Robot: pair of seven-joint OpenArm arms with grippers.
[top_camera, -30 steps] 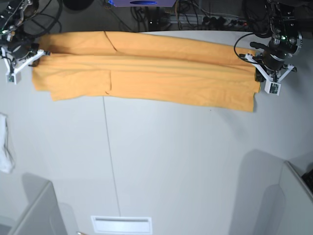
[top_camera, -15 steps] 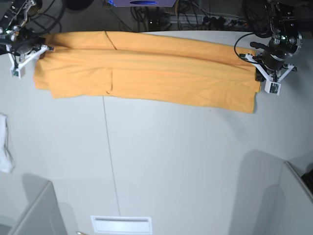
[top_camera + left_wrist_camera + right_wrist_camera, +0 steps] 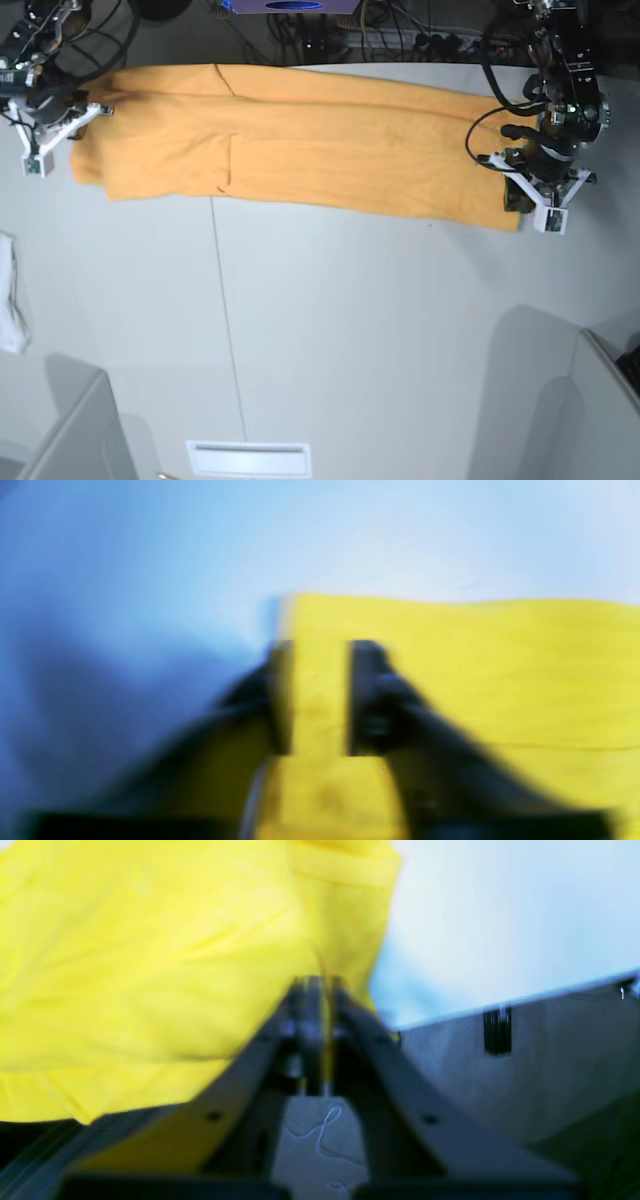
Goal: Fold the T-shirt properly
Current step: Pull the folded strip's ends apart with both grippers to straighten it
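Observation:
The light-orange T-shirt [image 3: 300, 140] lies as a long folded band across the far side of the table; it looks yellow in both wrist views. My left gripper [image 3: 520, 195] sits at its right end near the front corner. The blurred left wrist view shows this gripper [image 3: 320, 645] open, its fingers [image 3: 365, 690] apart over flat T-shirt cloth [image 3: 475, 670]. My right gripper [image 3: 88, 112] is at the shirt's left end. Seen from the right wrist, this gripper [image 3: 320, 980] is shut, with a thin edge of the T-shirt [image 3: 150, 965] pinched between the fingers.
A small white cloth [image 3: 10, 300] hangs at the table's left edge. Grey panels stand at the near left [image 3: 70, 430] and near right [image 3: 600, 410] corners. A white slotted plate [image 3: 248, 458] lies at the front edge. Cables [image 3: 400, 40] crowd the back.
My left gripper slid along the shirt's right edge toward the front corner and its fingers parted. The right gripper barely moved, and the shirt's left end stayed where it was.

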